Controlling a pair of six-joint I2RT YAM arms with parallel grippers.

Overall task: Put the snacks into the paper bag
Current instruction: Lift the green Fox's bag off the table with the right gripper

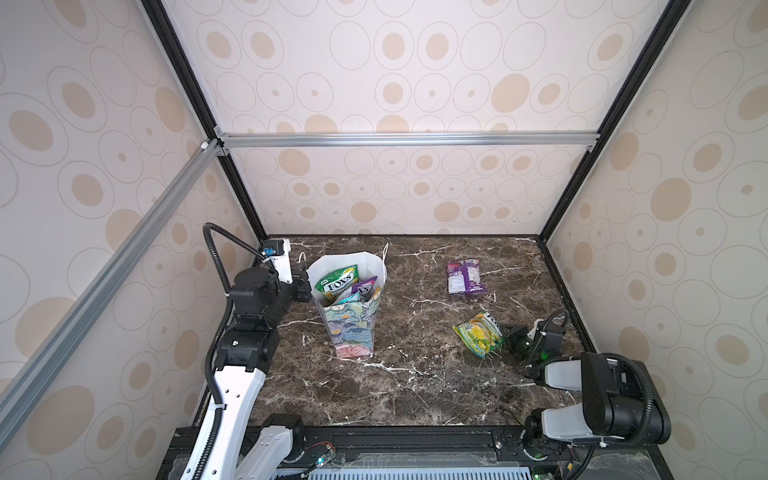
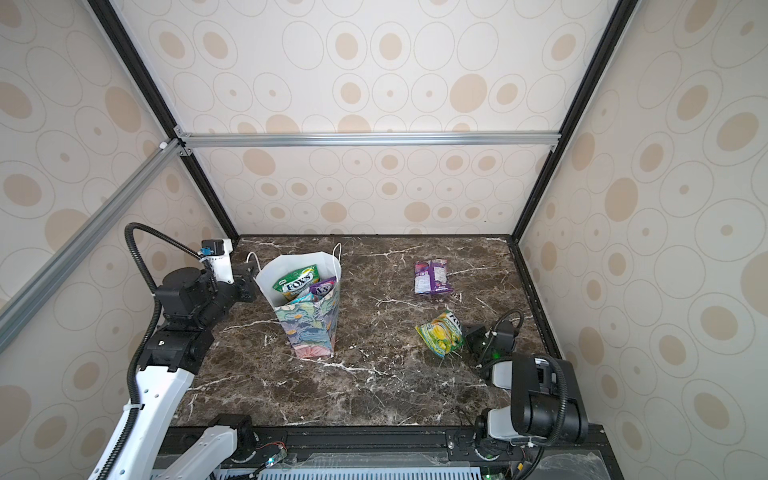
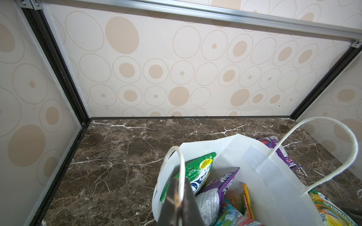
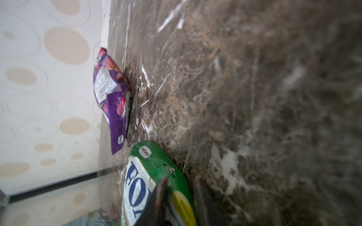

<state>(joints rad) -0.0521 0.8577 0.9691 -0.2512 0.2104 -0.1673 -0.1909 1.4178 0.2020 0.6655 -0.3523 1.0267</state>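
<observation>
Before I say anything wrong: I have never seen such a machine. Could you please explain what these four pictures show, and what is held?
It is a robot: a left arm and a right arm, each ending in a two-fingered hand. Two pictures look down from one camera head above; the other two come from a camera on each wrist. On the marble table stands a paper bag with several packets inside. A purple packet lies flat behind, right of the bag. The left hand is shut on the bag's handle. The right hand is closing on the edge of a yellow-green packet near the table's right side.
</observation>
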